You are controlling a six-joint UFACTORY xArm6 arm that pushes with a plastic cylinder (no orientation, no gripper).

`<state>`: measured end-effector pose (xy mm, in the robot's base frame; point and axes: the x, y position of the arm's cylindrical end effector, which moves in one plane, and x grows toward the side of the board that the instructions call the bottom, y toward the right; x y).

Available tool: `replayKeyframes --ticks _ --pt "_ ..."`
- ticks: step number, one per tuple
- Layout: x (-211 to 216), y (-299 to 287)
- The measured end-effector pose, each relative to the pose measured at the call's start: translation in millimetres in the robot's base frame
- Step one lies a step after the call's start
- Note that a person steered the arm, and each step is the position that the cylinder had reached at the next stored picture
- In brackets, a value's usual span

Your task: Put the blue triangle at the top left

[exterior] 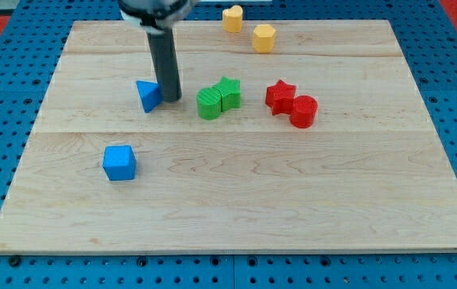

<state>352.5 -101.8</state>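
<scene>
The blue triangle (148, 95) lies on the wooden board (236, 201), left of the middle in the upper half. My tip (170, 99) stands right against the triangle's right side, touching or nearly touching it. The dark rod rises from there to the view's top. A blue cube (120, 162) lies lower left of the triangle, apart from it.
A green cylinder-like block (209, 103) and a green star (228, 92) sit together right of my tip. A red star (279, 95) and a red cylinder (303, 111) sit further right. Two yellow blocks (233, 18) (263, 38) lie near the top edge.
</scene>
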Motion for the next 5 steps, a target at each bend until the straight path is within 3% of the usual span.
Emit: replayKeyframes --ticks 1,2,5 --pt "-3 -13" --pt "27 -3" --pt "25 -122"
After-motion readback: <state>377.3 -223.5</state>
